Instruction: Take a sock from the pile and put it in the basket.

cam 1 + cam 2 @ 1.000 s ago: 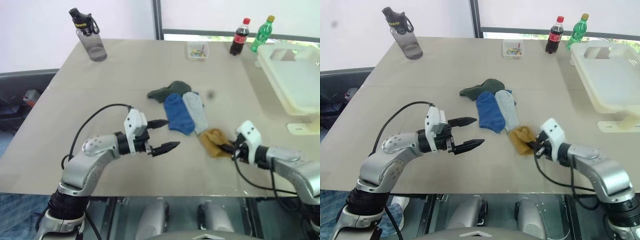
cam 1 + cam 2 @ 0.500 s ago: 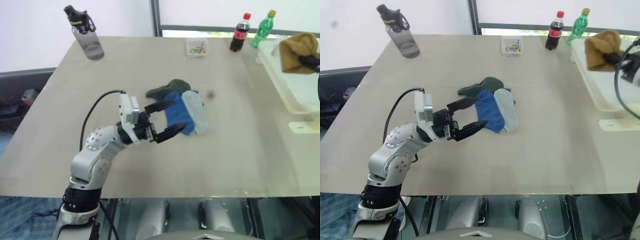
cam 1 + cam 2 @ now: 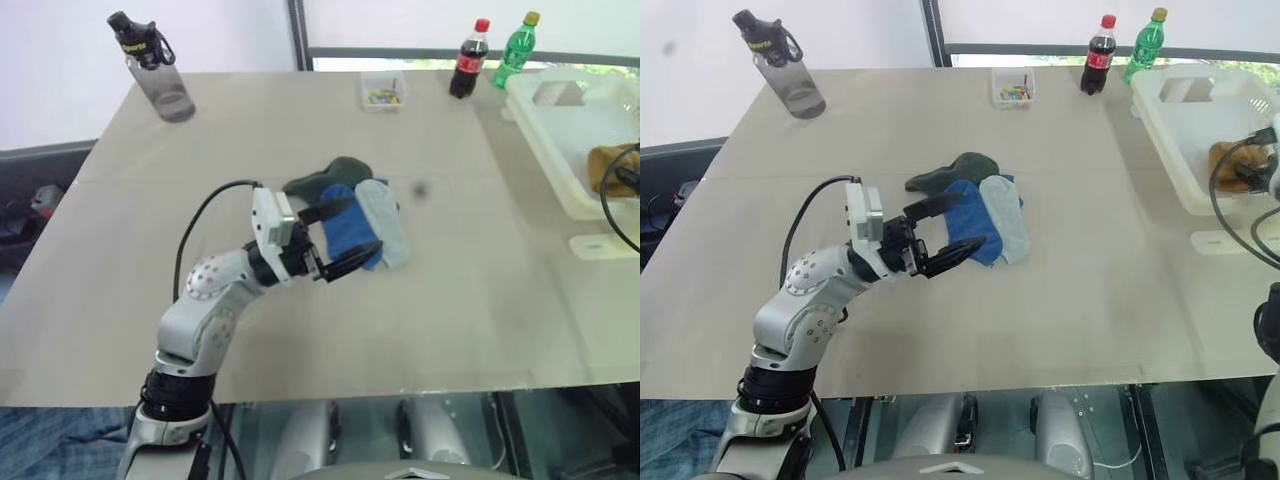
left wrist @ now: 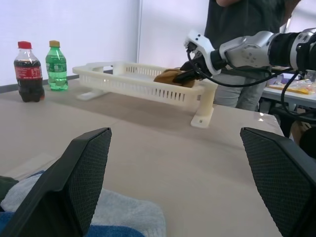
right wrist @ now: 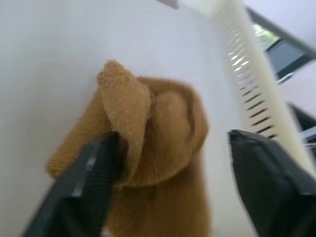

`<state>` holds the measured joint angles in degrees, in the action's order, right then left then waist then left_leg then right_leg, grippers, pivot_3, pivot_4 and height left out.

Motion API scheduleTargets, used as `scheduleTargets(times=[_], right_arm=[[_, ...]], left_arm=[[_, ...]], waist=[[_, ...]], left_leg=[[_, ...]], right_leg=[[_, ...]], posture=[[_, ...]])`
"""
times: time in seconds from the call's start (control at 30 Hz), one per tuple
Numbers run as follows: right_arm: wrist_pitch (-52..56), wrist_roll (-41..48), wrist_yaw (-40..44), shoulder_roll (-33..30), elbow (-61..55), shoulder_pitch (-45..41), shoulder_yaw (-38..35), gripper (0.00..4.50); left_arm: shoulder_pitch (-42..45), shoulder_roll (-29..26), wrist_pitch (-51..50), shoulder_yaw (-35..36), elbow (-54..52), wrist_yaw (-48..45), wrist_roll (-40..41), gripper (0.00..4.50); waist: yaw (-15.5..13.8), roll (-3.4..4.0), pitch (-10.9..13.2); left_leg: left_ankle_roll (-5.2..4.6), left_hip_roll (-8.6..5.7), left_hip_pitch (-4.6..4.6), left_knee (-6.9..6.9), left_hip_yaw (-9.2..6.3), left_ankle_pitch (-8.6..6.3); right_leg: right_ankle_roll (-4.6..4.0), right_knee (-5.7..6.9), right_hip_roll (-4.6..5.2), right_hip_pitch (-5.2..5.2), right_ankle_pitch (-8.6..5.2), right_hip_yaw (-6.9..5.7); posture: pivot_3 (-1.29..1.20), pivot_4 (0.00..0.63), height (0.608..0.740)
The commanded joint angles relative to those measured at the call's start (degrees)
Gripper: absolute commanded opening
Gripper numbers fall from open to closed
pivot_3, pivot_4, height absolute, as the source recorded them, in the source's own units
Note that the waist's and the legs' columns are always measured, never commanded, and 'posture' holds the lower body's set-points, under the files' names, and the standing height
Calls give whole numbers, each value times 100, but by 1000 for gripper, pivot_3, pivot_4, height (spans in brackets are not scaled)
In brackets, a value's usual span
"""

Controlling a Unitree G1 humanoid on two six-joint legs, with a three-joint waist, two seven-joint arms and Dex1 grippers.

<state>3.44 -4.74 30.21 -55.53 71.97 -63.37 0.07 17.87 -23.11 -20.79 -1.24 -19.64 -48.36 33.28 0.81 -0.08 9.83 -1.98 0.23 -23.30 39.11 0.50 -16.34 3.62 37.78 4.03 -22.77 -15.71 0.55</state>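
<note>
The pile sits mid-table: a dark green sock [image 3: 335, 175], a blue sock [image 3: 345, 230] and a pale grey-blue sock [image 3: 385, 225]. My left gripper [image 3: 335, 240] hovers open just above the pile's near-left side, its fingers [image 4: 74, 182] wide apart with nothing between them. The cream-white basket [image 3: 545, 130] stands at the table's right edge. A mustard sock [image 3: 1230, 165] lies inside it. My right gripper [image 5: 173, 138] is over the basket floor, open, with the mustard sock [image 5: 148, 128] crumpled between the spread fingers and leaning on one of them.
Along the far edge stand a grey water bottle [image 3: 145, 65], a small clear box [image 3: 379, 90], a cola bottle [image 3: 467, 60] and a green bottle [image 3: 513, 50]. A white foot sticks out from under the basket. A person [image 4: 247, 29] stands behind the basket.
My right gripper lifted the mustard sock from the table's front, carried it right into the basket and opened. The left gripper rose a little beside the pile.
</note>
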Motion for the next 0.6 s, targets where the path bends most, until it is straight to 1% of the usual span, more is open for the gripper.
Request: scheduleTargets(times=[0.03,0.13,0.17,0.23,0.27,0.3,0.37,0.4,0.43,0.47,0.5,0.53,0.57,0.6], right_arm=[[-516,-534,-28,-370,-209,-153,308,4371],[-685,-606,99,-439,-416,-192,312,4371],[-726,-450,324,-406,-611,-202,195,4371],[-399,321,1121,-142,-1295,-119,-292,4371],[-99,794,1588,29,-1817,86,-524,4371],[236,1233,1966,182,-2469,421,-704,4371],[961,2265,2528,578,-4216,1517,-1048,4371],[1378,2734,2736,714,-5085,2182,-1137,4371],[1713,3062,2819,822,-5819,2759,-1184,4371],[1971,3257,2817,866,-6325,3144,-1231,4371],[2178,3461,2872,926,-6870,3686,-1230,4371],[2355,3647,2820,1043,-7324,4162,-1277,4371],[2495,3788,2766,1117,-7640,4484,-1325,4371],[2620,3974,2760,1186,-7951,4849,-1384,4371]], left_arm=[[-32,-37,-38,-3,-243,174,-52,4500],[-102,-97,-156,15,-324,372,-128,4500],[-145,-141,-198,42,-370,467,-185,4500],[-318,-280,-292,160,-514,663,-299,4500],[-435,-375,-384,245,-607,767,-322,4500],[-553,-454,-457,337,-698,839,-303,4500],[-833,-638,-610,565,-903,968,-221,4500],[-993,-730,-746,702,-1028,1059,-164,4500],[-1141,-803,-887,829,-1147,1157,-114,4500],[-1239,-851,-995,910,-1245,1236,-65,4500],[-1440,-924,-1060,1072,-1373,1272,-5,4500],[-1682,-978,-1071,1252,-1487,1285,29,4500],[-1848,-1018,-1080,1375,-1573,1299,60,4500],[-2103,-1058,-1085,1547,-1671,1297,100,4500]], waist=[[-2,0,0],[-1,1,0],[2,1,0],[31,4,2],[54,4,2],[74,3,2],[85,-9,-3],[36,-15,-7],[-19,-22,-11],[-64,-19,-11],[-98,-7,-4],[-166,6,-6],[-183,7,-7],[-185,7,-7]], left_leg=[[0,1,1,0,0,0],[0,1,2,1,4,0],[0,1,3,1,7,0],[0,5,9,1,17,0],[0,6,13,-2,23,0],[0,12,20,-5,29,-1],[0,29,31,-12,15,-1],[2,36,32,-5,11,-2],[2,38,24,-6,-8,-2],[2,43,21,-5,-19,-3],[2,37,14,-4,-25,-3],[1,31,3,3,-28,-3],[0,15,-29,15,-29,-3],[0,12,-48,26,-39,-3]], right_leg=[[0,1,-1,0,0,0],[0,3,0,-1,0,5],[0,5,0,-1,0,9],[2,7,-2,-3,1,22],[2,10,-3,-4,1,29],[3,11,-9,-4,2,36],[2,9,-22,12,1,31],[2,10,-28,16,1,31],[1,9,-25,17,1,27],[0,10,-12,20,1,22],[0,10,1,16,0,15],[0,12,4,10,0,10],[1,23,4,-23,1,8],[2,20,14,-33,2,4]], posture=[[0,150,740],[0,150,740],[0,150,740],[0,150,740],[0,150,740],[0,150,740],[0,150,740],[0,150,740],[0,150,740],[0,150,740],[0,150,740],[0,150,740],[0,150,740],[0,150,740]])
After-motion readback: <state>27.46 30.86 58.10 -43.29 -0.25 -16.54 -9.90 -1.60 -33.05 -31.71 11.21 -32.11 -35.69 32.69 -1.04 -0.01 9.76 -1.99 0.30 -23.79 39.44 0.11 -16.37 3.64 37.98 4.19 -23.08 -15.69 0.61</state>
